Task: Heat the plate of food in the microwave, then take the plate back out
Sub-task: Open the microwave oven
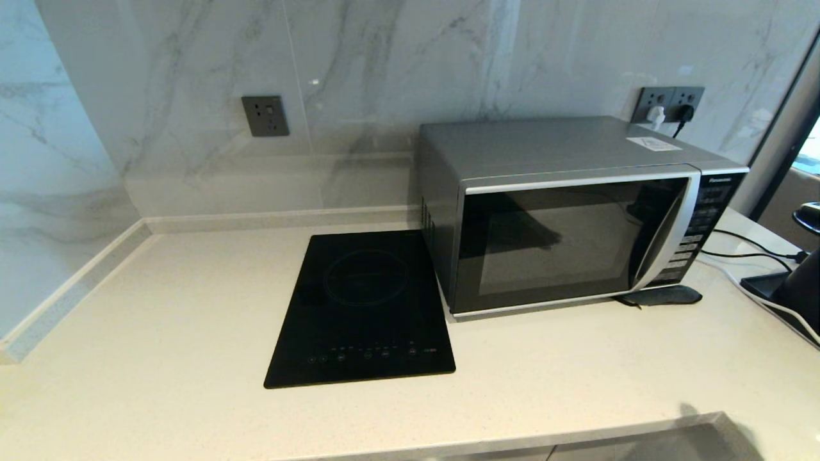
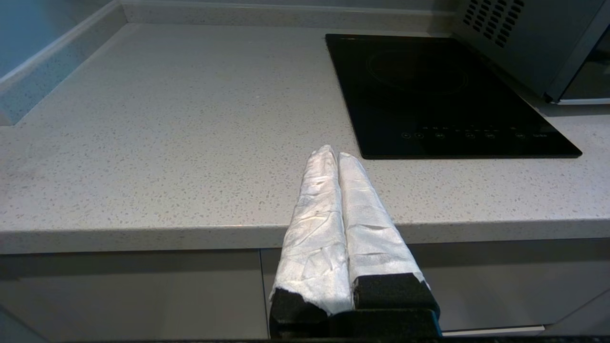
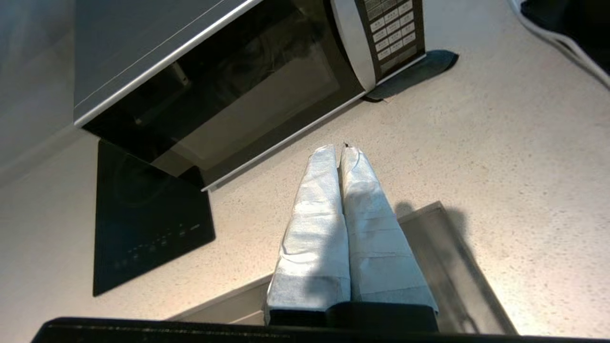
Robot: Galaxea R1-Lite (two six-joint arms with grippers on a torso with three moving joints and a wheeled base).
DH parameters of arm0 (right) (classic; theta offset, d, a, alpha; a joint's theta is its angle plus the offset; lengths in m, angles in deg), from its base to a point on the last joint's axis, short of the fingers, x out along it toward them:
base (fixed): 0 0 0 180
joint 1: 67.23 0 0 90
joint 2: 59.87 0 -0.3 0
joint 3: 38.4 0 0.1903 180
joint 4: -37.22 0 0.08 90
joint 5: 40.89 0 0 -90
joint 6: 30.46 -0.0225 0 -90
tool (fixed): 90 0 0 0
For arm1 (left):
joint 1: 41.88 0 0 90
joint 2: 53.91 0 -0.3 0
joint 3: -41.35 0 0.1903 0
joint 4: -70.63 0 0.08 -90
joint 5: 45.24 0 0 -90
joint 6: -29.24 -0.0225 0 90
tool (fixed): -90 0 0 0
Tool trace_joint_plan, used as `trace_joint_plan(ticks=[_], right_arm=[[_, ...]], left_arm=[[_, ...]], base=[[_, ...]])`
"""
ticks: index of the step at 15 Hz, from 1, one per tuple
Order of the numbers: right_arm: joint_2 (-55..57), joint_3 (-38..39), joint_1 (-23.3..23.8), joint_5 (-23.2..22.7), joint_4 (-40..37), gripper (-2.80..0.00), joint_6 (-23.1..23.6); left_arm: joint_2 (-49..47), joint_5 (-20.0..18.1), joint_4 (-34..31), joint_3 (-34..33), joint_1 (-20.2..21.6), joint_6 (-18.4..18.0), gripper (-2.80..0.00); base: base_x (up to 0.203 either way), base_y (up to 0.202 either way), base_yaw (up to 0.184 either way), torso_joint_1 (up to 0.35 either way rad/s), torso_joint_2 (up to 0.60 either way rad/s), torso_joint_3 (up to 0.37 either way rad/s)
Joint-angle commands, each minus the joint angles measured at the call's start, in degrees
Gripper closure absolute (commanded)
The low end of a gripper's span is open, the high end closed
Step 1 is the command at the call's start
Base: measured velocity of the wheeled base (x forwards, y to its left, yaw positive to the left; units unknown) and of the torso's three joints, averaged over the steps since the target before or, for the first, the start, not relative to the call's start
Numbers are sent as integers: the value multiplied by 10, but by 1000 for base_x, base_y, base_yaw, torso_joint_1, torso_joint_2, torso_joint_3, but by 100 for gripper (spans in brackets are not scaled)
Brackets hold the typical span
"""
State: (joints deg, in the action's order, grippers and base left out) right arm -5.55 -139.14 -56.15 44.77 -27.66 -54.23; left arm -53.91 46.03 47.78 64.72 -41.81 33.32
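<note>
The silver microwave stands on the counter at the right, its dark glass door closed; it also shows as the microwave in the right wrist view and the microwave in the left wrist view. The plate of food is out of view. My left gripper hangs at the counter's front edge, left of the cooktop, its white-wrapped fingers pressed together and empty. My right gripper hovers over the counter's front edge before the microwave, shut and empty. Neither gripper shows in the head view.
A flat black induction cooktop lies left of the microwave. A dark pad sits under the microwave's right front corner. Cables and a black appliance stand at the far right. Marble wall with sockets runs behind.
</note>
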Motion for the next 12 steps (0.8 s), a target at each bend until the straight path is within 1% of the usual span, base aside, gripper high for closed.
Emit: trace_joint_plan(ticks=[1,3,12], right_arm=[[-53,6,-19,7,-19,0,10],[-83,22,-23,10,-28,0,14],[-226,151,-25,9,-31,0,47]], left_arm=[[-1,0,0,0,0,1,0],[-1,0,0,0,0,1,0],[-1,0,0,0,0,1,0]], base=[[0,0,0,0,0,0],[0,0,0,0,0,0],[0,0,0,0,0,0]])
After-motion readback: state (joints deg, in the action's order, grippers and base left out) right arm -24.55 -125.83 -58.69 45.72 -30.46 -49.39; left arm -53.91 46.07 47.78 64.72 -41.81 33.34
